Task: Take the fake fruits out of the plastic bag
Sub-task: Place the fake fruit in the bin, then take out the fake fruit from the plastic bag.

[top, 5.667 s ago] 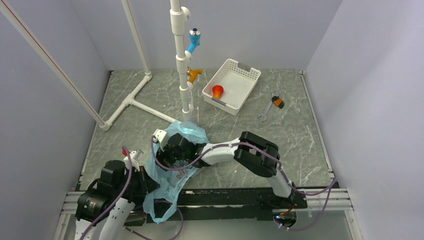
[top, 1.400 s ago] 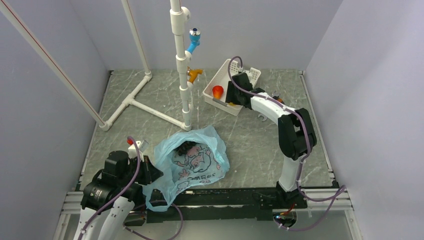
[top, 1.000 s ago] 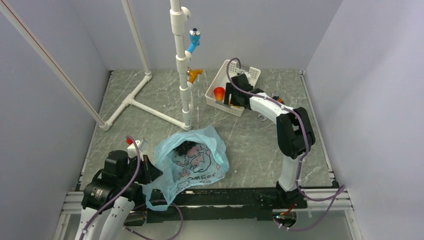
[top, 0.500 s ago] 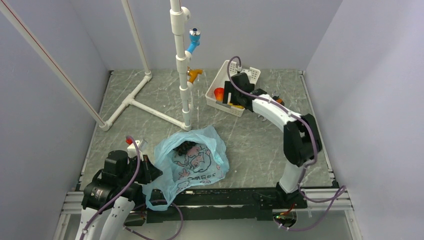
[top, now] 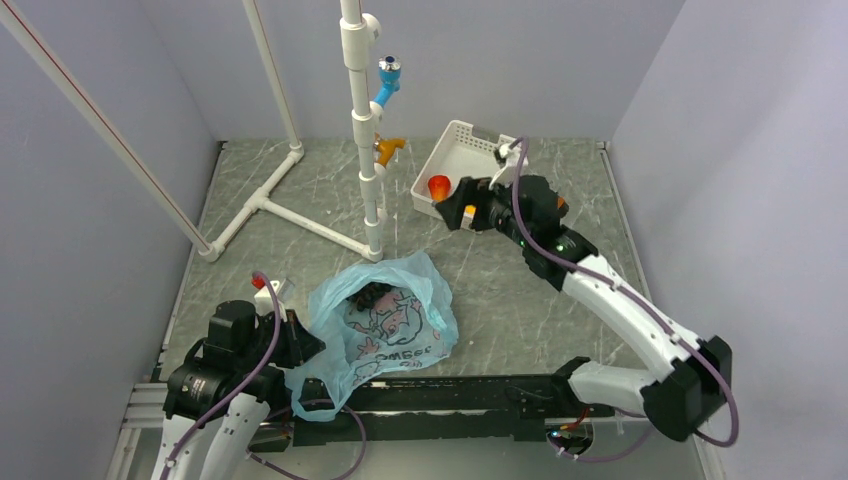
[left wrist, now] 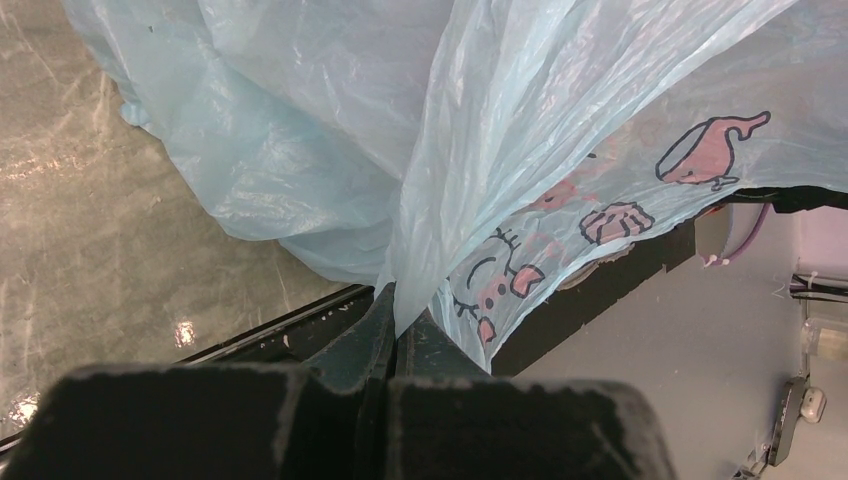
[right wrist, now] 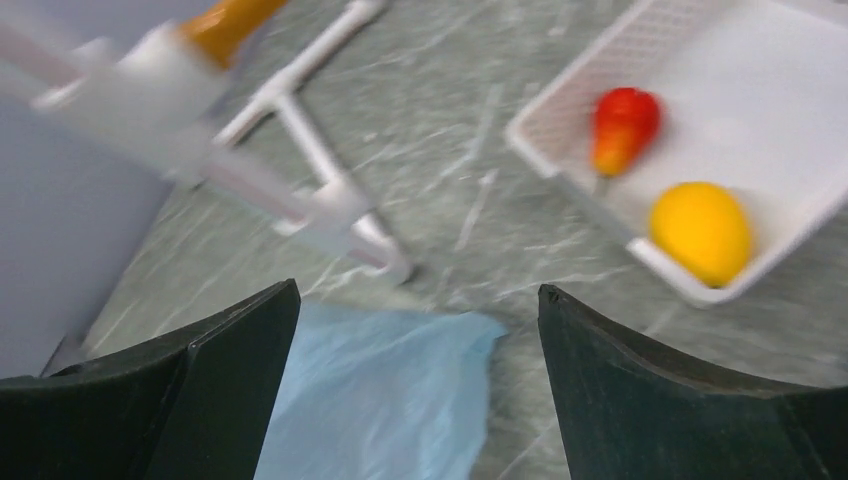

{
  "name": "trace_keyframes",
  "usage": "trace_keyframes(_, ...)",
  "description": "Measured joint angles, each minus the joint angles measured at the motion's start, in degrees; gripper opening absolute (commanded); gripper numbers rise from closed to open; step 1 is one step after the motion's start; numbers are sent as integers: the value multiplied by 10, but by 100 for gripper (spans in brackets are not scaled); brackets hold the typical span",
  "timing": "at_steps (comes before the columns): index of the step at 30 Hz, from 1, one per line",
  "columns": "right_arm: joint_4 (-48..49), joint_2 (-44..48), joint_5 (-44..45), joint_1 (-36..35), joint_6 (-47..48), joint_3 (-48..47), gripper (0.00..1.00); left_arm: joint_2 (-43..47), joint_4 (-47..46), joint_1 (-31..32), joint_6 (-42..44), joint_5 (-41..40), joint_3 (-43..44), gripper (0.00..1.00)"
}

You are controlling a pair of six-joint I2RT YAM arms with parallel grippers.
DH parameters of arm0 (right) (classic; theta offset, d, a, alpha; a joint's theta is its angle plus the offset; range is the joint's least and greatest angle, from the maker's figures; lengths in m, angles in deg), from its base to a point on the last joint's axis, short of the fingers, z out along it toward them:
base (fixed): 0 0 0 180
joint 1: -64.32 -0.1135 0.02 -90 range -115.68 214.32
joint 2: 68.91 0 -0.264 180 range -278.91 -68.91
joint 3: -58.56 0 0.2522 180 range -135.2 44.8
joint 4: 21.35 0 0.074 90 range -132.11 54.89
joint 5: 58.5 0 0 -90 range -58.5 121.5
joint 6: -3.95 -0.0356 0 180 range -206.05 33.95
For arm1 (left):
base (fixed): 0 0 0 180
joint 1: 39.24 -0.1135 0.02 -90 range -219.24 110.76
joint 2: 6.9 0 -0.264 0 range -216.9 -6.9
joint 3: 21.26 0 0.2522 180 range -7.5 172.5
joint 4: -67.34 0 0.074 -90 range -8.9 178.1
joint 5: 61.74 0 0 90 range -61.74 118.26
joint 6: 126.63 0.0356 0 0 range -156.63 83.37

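Leaves yellow fruit [right wrist: 700, 232] beside red fruit [right wrist: 622, 125] in the far-edge basket [right wrist: 770, 85], pulls right gripper [right wrist: 417, 295] back wide and empty, keeps left gripper [left wrist: 398, 330] pinching the near-edge bag [top: 390, 325], with apparently only grapes [top: 372, 295] left inside.

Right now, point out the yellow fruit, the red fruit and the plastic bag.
yellow fruit [right wrist: 700, 232]: right wrist view, its middle.
red fruit [right wrist: 627, 113]: right wrist view, its red top.
plastic bag [top: 395, 322]: top external view, printed side.

Lab test booth: grey walls [top: 520, 60], white pipe rig [top: 362, 130]
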Motion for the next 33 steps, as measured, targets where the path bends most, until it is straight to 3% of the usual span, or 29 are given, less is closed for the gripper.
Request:
trace_keyframes(9,69,102,-105,-162,41,21,93,0,0,-7,6,3,0,0)
trace_keyframes(13,93,94,-131,-239,64,-8,92,0,0,-8,6,6,0,0)
trace_keyframes(18,124,47,-143,-358,96,-4,81,0,0,-9,6,6,0,0)
trace_keyframes(22,109,-17,-106,-454,146,-7,70,0,0,-9,6,6,0,0)
trace_keyframes(25,105,-50,-76,-507,184,4,55,0,0,-9,6,6,0,0)
trace_keyframes(33,113,-83,57,-513,249,98,47,0,0,-9,6,6,-2,0)
